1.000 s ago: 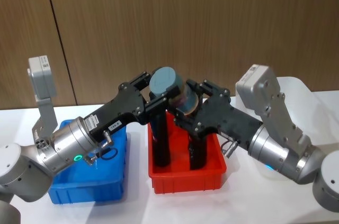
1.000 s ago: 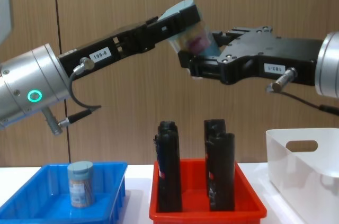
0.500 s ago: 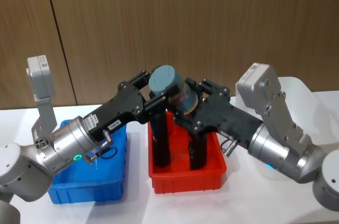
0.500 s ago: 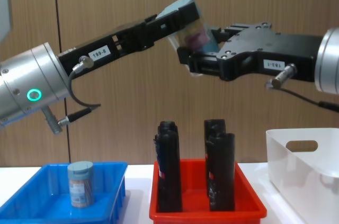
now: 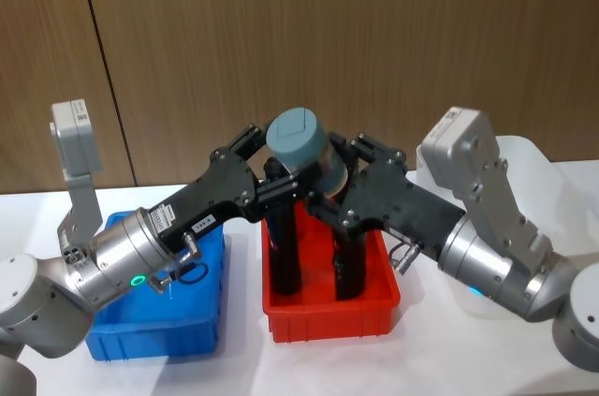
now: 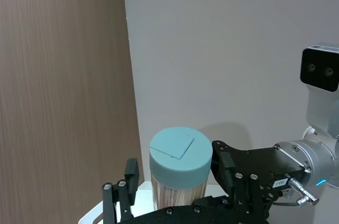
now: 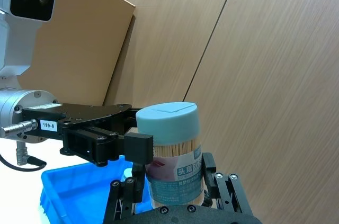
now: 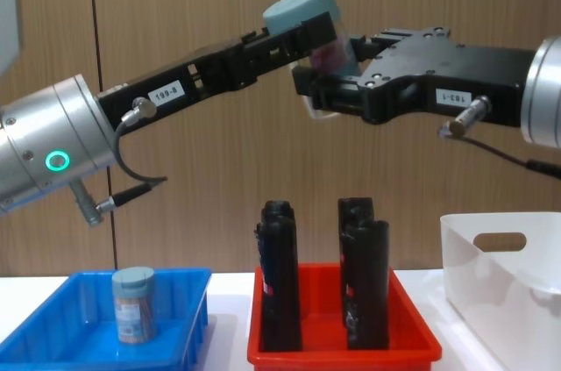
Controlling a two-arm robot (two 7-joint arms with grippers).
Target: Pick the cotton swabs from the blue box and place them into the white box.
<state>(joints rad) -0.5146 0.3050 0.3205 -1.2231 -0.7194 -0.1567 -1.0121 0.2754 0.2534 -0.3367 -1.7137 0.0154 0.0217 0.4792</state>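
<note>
- Left gripper (image 5: 284,164): jaws opening around the swab tub (image 8: 308,22) just under its lid, letting go of it high above the red tray (image 8: 342,358).
- Right gripper (image 5: 339,181): set around the tub's lower body from the opposite side; it has taken hold.
- Second swab tub (image 8: 133,303): upright in the blue box (image 8: 53,329); the white box (image 8: 500,276) stands on the worktop (image 5: 243,368), beyond the red tray on the right.
- Hazard: should the right jaws open here, the tilted tub would likely drop onto the black cylinders (image 8: 364,274) below.
</note>
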